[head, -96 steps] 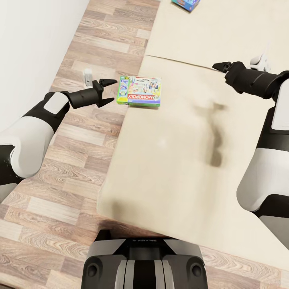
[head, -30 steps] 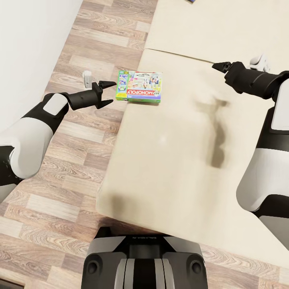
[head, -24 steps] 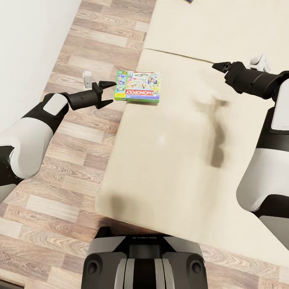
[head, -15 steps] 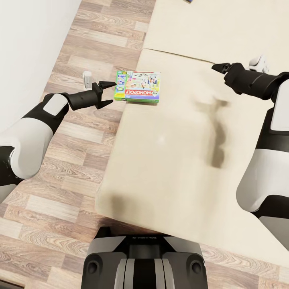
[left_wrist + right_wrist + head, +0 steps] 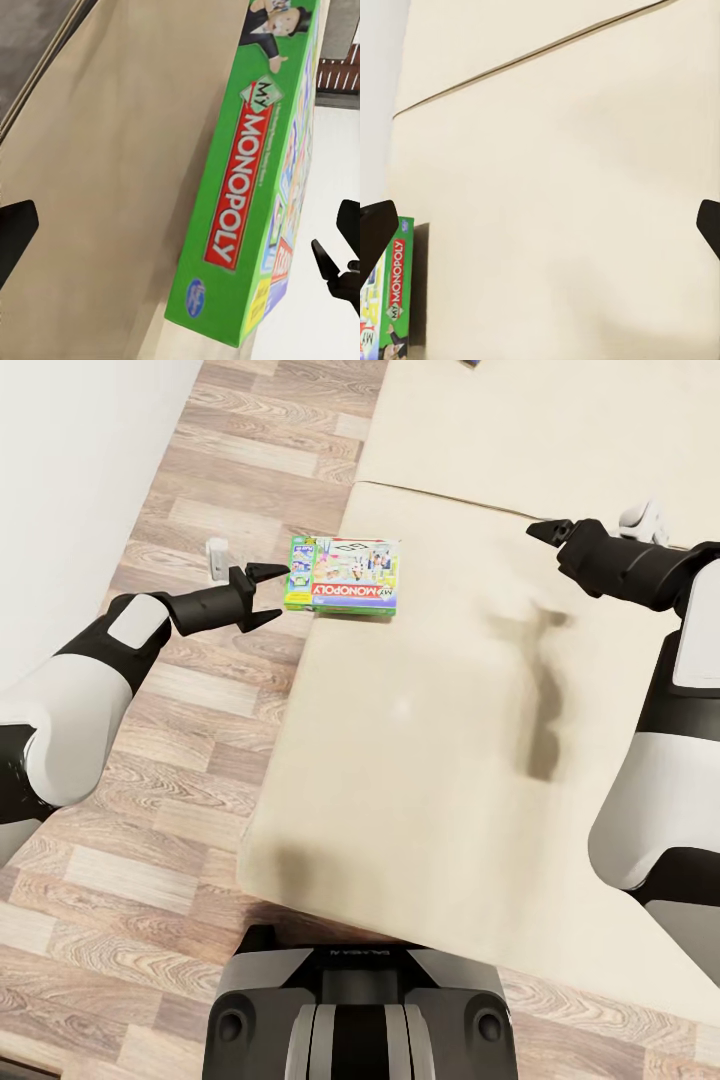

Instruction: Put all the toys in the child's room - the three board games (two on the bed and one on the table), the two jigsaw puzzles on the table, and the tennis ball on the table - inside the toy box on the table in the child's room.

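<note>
The Monopoly box [image 5: 343, 576] lies flat, lid up, at the bed's [image 5: 450, 740] side edge, its left end jutting past that edge over the wood floor [image 5: 150, 760]. Its long axis runs across the bed, roughly at right angles to the edge, and the red "MONOPOLY" strip along the near edge of its lid reads upside down from the head camera. In the left wrist view the box [image 5: 255, 172] looms close, its green left end turned to the camera, lettering running along its length.

The left end effector [image 5: 268, 592] hangs over the floor just beside the box's overhanging end, fingers apart, tips level with it and not touching it. The right end effector [image 5: 545, 531] is held above the bed, well apart from the box on the far side of it; whether its fingers are apart I cannot tell from the head view, though the right wrist view shows a dark fingertip [image 5: 376, 236] at each side of the picture, spread wide, with the box [image 5: 386, 300] at the bed's edge.

Against 3.2 s ago, the box sits in the same place on the bed. Over the last second the left arm has hardly shifted; the right end effector has hardly moved either.
</note>
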Robot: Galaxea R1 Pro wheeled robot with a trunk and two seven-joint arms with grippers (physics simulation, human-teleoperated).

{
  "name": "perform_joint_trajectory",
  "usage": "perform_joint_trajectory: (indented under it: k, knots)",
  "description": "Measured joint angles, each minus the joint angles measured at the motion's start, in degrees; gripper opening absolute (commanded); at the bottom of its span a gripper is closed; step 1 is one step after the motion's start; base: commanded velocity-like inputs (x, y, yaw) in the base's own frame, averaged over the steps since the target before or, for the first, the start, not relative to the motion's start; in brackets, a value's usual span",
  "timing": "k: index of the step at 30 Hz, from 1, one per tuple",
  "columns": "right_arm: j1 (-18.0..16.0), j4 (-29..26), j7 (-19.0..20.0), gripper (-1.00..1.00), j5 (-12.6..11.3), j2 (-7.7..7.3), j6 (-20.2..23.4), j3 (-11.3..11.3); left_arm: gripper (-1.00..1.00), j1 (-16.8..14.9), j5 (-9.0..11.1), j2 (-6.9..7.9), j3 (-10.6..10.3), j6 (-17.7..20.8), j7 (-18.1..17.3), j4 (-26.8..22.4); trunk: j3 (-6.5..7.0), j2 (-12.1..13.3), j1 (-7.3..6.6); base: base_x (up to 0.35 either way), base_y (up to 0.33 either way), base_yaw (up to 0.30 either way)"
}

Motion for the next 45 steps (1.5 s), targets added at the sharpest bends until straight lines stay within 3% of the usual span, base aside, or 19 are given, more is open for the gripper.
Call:
perform_joint_trajectory:
  k: [14,25,26,33,45]
  knots:
    - [0.0,0.0,0.0,1.00,0.0,0.00,0.0,0.0,1.00,0.2,0.0,0.01,0.0,0.0,0.0,0.0,0.00,0.0,0.00,0.000,0.000,-0.008]
    - [0.0,0.0,0.0,1.00,0.0,-0.01,0.0,0.0,1.00,0.2,0.0,-0.02,0.0,0.0,0.0,0.0,0.00,0.0,0.00,0.000,0.000,-0.160]
    - [0.0,0.0,0.0,1.00,0.0,-0.01,0.0,0.0,1.00,0.2,-0.7,0.16,0.1,-0.4,-0.1,0.0,0.00,0.0,-0.01,0.000,0.000,-0.210]
    - [0.0,0.0,0.0,1.00,0.0,0.00,0.0,0.0,1.00,0.2,-0.3,2.32,0.1,-0.3,-0.2,0.0,0.00,0.0,-0.01,0.000,0.000,-0.128]
    - [0.0,0.0,0.0,1.00,0.1,0.00,0.0,0.0,1.00,0.2,-0.4,2.87,0.1,-0.3,-0.2,0.0,0.00,0.0,-0.01,0.000,0.000,-0.039]
